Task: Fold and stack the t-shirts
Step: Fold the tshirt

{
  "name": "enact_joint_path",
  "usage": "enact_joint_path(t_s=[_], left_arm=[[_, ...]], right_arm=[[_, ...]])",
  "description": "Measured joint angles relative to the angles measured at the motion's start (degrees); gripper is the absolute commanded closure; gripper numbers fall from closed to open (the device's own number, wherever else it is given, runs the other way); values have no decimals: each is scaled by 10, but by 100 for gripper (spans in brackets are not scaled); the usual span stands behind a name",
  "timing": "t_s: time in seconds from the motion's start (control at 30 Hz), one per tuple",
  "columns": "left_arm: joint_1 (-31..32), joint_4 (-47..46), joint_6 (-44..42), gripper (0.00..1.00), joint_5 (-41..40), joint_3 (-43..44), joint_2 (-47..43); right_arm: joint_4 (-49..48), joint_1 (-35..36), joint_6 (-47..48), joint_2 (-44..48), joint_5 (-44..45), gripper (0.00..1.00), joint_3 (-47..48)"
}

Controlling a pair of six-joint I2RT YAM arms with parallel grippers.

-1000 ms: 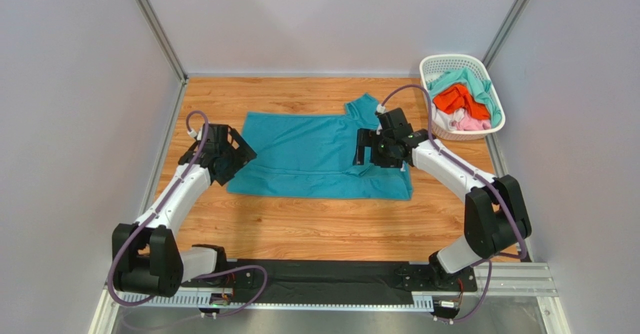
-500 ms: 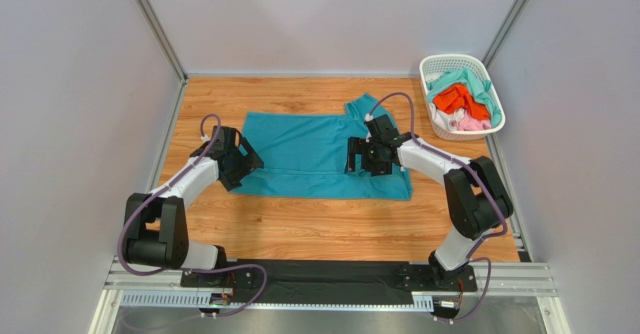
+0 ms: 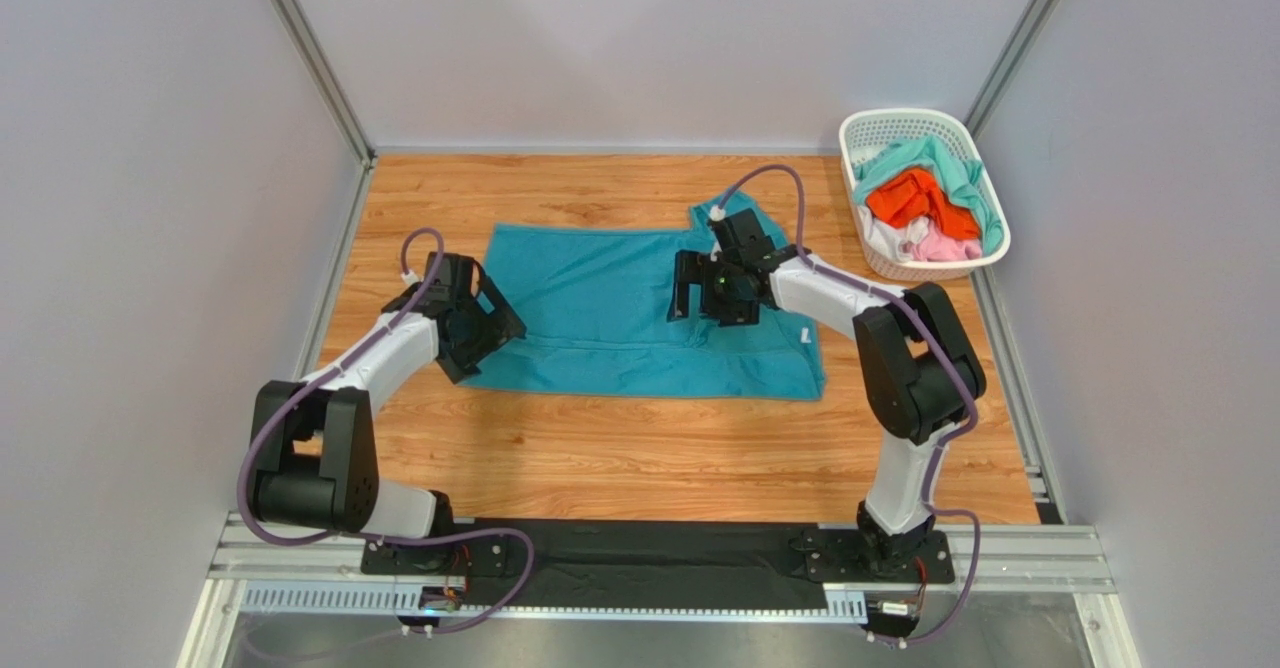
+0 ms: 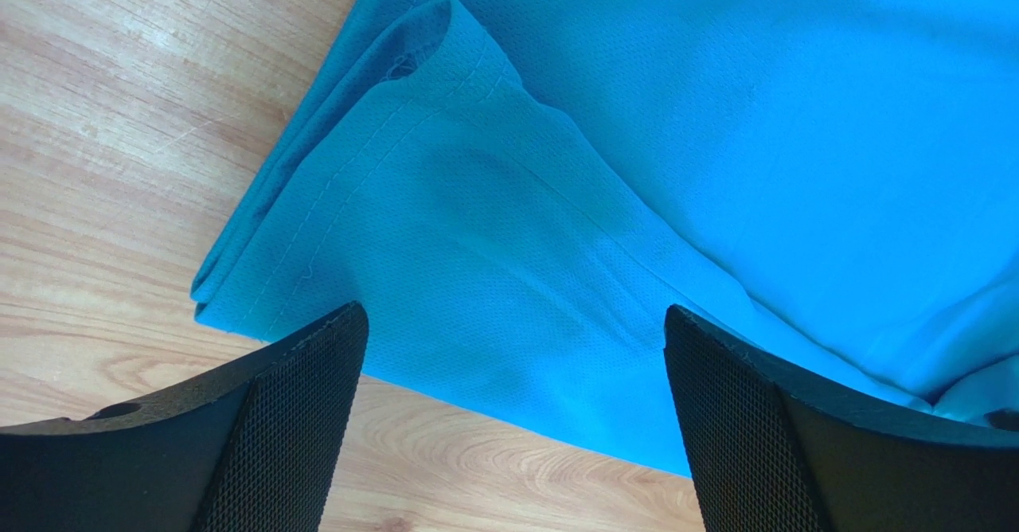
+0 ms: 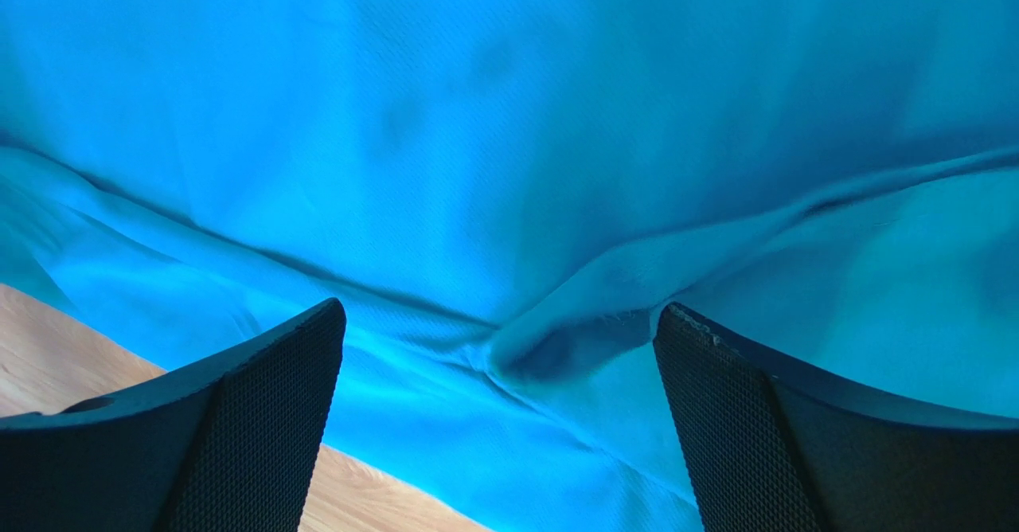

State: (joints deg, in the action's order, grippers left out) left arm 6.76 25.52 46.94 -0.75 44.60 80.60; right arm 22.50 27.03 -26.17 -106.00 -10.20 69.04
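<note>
Teal t-shirt [image 3: 601, 301] lies spread flat in the middle of the wooden desk [image 3: 601, 443], with a fold line running across its near part and 1 sleeve [image 3: 732, 215] sticking out at the far right corner. A small white label [image 3: 809, 337] shows near its right edge. Left fingers [image 4: 287, 437] are spread wide and hold nothing, low over the shirt's near-left corner, where doubled hem layers lie on the wood. Right fingers [image 5: 239, 437] are also spread wide and empty, over creased teal fabric on the shirt's right part, below the sleeve. Whether either pair touches the cloth cannot be told. White lattice basket [image 3: 879, 125] sits at the far right corner of the desk, apart from the teal shirt, and holds at least 4 bunched shirts: orange [image 3: 909, 196], mint-green [image 3: 954, 158], pale pink [image 3: 939, 248], white.
</note>
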Motion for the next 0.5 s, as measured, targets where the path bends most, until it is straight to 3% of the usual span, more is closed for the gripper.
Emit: enact_joint_path(t_s=[0.3,0.5], left_arm=[[0,22,0,0,-5,0,-19],[17,60,0,0,-24,18,-43]], right_arm=[[8,22,1,-40,20,0,117],[38,28,2,-3,74,0,90]])
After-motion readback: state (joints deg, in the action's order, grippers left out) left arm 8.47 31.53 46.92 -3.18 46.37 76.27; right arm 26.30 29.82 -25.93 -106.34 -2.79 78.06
